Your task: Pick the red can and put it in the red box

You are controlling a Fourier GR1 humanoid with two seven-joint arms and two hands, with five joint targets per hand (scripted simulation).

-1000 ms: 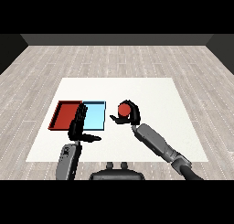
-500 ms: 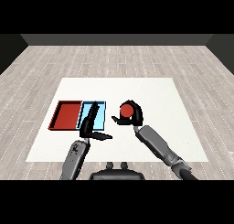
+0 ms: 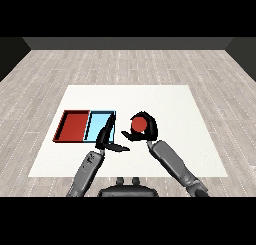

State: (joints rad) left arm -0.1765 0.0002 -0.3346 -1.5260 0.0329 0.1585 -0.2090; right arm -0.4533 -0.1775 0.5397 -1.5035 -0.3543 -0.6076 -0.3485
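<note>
Red can (image 3: 138,123): you see it upright, its round red top facing up, enclosed by the right hand, just right of the trays and seemingly lifted off the table (image 3: 165,99).
Right hand (image 3: 145,131): fingers and thumb curled round the can, holding it from the right and behind.
Light blue tray (image 3: 98,125): lies between the can and the goal; your carry must cross over it.
Red tray (image 3: 75,125): the goal, leftmost, touching the blue tray's left edge; it lies well to the left of the held can.
Left hand (image 3: 107,139): fingers straight, thumb held apart, holding nothing; it stands over the blue tray's near right corner, nearer the red tray than the right hand, and in your leftward path.
Coming move, as judged: pass the can from the right hand to the left hand.
</note>
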